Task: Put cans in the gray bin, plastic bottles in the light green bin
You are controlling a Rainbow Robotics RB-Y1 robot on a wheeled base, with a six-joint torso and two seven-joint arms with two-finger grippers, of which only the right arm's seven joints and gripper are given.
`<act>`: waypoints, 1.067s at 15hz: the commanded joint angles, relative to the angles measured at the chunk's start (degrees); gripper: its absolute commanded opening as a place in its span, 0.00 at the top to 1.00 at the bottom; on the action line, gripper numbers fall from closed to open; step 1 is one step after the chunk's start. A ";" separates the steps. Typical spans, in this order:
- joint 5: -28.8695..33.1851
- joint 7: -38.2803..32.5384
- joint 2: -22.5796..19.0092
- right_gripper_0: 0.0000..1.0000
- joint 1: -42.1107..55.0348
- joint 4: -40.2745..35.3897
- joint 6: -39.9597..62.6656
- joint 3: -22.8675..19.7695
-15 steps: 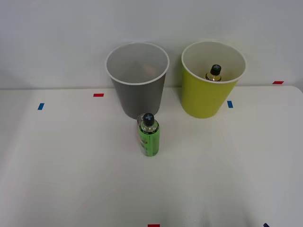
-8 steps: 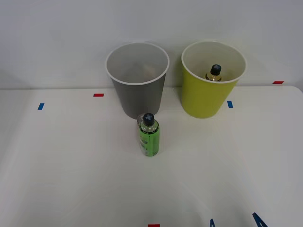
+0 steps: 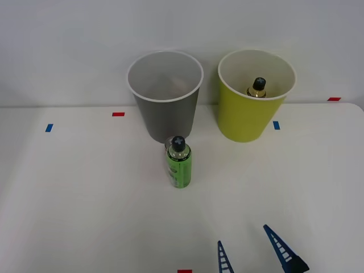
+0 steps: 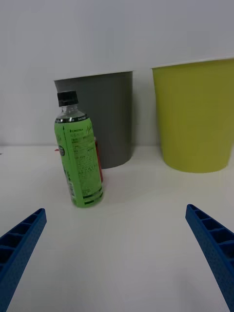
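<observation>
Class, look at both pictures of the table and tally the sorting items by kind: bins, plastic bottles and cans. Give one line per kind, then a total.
Bins: 2, the gray bin and the light green bin.
Plastic bottles: 2, the green bottle standing on the table and the amber-necked bottle inside the light green bin.
Cans: 1, the red can, mostly hidden behind the green bottle.
Total: 5

White table (image 3: 79, 216); red tape marks (image 3: 118, 114), blue tape marks (image 3: 49, 128) on it; pale wall (image 3: 68, 45) behind.
</observation>
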 commanded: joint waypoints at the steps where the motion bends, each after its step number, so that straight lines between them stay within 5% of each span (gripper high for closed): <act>1: -4.79 1.07 0.30 0.00 -7.10 -0.02 5.03 3.62; 8: -20.96 20.05 1.79 0.00 -22.48 9.56 3.89 9.42; 16: -33.44 30.34 5.66 0.00 -36.27 20.38 4.15 13.47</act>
